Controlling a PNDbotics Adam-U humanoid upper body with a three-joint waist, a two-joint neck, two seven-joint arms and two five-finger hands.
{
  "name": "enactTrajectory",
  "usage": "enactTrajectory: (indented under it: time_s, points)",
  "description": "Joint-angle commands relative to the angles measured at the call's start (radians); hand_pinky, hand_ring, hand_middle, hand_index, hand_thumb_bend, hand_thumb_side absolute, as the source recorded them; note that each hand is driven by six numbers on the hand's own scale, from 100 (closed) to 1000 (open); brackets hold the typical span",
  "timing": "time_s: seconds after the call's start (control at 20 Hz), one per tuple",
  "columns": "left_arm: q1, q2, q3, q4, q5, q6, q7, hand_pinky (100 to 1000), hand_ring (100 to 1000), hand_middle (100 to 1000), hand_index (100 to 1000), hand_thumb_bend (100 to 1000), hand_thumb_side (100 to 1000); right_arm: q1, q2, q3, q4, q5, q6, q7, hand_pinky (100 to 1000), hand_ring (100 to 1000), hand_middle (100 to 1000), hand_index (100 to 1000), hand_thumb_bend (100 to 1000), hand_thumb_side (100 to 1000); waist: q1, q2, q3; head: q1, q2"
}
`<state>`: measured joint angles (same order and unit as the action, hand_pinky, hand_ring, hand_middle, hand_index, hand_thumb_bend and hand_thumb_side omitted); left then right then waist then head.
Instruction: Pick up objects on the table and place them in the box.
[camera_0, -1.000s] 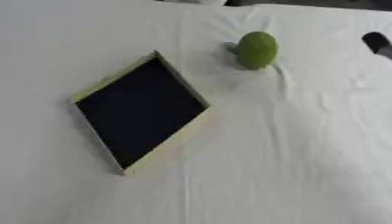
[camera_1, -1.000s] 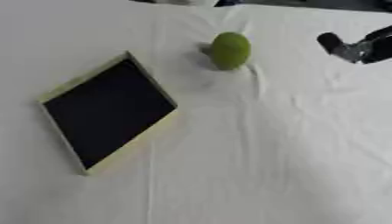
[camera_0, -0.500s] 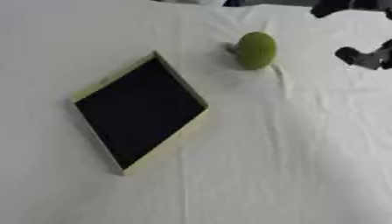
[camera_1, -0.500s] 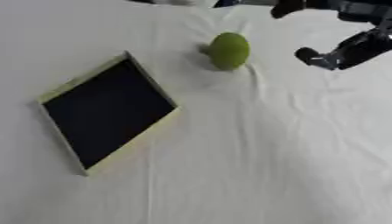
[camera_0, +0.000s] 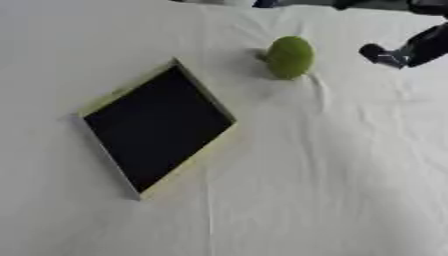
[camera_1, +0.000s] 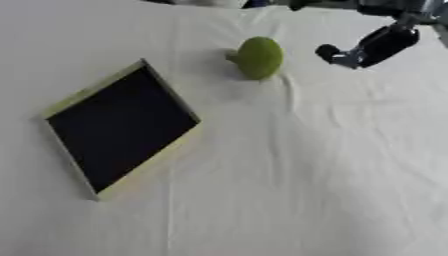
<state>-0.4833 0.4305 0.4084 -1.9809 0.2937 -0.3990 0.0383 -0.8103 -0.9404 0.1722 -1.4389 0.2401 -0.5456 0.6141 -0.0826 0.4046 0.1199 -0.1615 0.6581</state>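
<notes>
A green, rounded fruit (camera_1: 259, 57) lies on the white cloth near the table's far side. To its lower left sits the box (camera_0: 188, 161), shallow, with a pale yellow rim and a black inside, turned like a diamond and holding nothing. My right hand (camera_1: 378, 44) reaches in from the upper right corner, black, open, with one digit pointing down-left toward the fruit and others stretched along the top edge. It hovers just to the right of the fruit, a short gap apart. My left hand shows in neither view.
The white cloth (camera_0: 332, 180) covers the whole table and is creased to the right of and below the fruit. Dark shapes sit at the far edge above the fruit.
My right hand has come in from the right edge and moved left toward the fruit. The fruit and the box have stayed put.
</notes>
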Motion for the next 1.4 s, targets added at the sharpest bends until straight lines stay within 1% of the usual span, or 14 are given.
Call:
enactTrajectory:
  time_s: [0.05, 0.3, 0.55, 0.6, 0.65, 0.9, 1.1, 1.4]
  points:
    - [-0.01, 0.026, 0.001, -0.019, 0.005, 0.0, -0.005, 608, 656, 566, 709, 100, 515, -0.047, 0.006, 0.011, 0.05, 0.045, -0.008, 0.038, 930, 1000, 888, 980, 171, 100, 0.002, -0.03, 0.001, -0.006, 0.0]
    - [-0.01, 0.026, -0.002, -0.019, 0.007, 0.001, -0.007, 609, 656, 566, 709, 100, 513, -0.115, 0.064, 0.045, 0.154, 0.116, 0.013, 0.063, 937, 1000, 891, 996, 164, 102, 0.001, -0.033, 0.002, -0.01, 0.005]
    - [-0.014, 0.024, -0.004, -0.019, 0.009, 0.003, -0.007, 609, 657, 566, 709, 100, 514, -0.167, 0.118, 0.062, 0.249, 0.167, 0.01, 0.076, 938, 1000, 892, 997, 146, 140, 0.0, -0.034, 0.004, -0.011, 0.008]
    - [-0.014, 0.024, -0.004, -0.019, 0.01, 0.004, -0.008, 609, 657, 566, 709, 100, 515, -0.173, 0.127, 0.064, 0.263, 0.173, 0.007, 0.078, 939, 1000, 891, 997, 116, 173, 0.0, -0.033, 0.005, -0.012, 0.008]
    - [-0.015, 0.023, -0.004, -0.019, 0.01, 0.004, -0.007, 608, 657, 566, 709, 100, 515, -0.18, 0.138, 0.067, 0.277, 0.179, 0.005, 0.081, 939, 1000, 892, 998, 118, 169, 0.0, -0.033, 0.006, -0.012, 0.009]
    - [-0.017, 0.021, -0.007, -0.019, 0.013, 0.005, -0.01, 608, 657, 566, 708, 100, 515, -0.216, 0.183, 0.064, 0.341, 0.218, 0.0, 0.08, 939, 1000, 895, 997, 129, 170, 0.0, -0.033, 0.008, -0.016, 0.01]
    - [-0.021, 0.019, -0.008, -0.019, 0.016, 0.004, -0.011, 608, 658, 566, 708, 100, 516, -0.239, 0.22, 0.052, 0.401, 0.265, -0.003, 0.067, 939, 1000, 893, 998, 117, 182, 0.001, -0.031, 0.012, -0.021, 0.008]
    - [-0.025, 0.016, -0.009, -0.019, 0.018, 0.005, -0.014, 608, 659, 566, 708, 100, 519, -0.252, 0.25, 0.037, 0.458, 0.317, -0.016, 0.055, 939, 1000, 894, 999, 111, 208, 0.001, -0.025, 0.018, -0.024, 0.007]
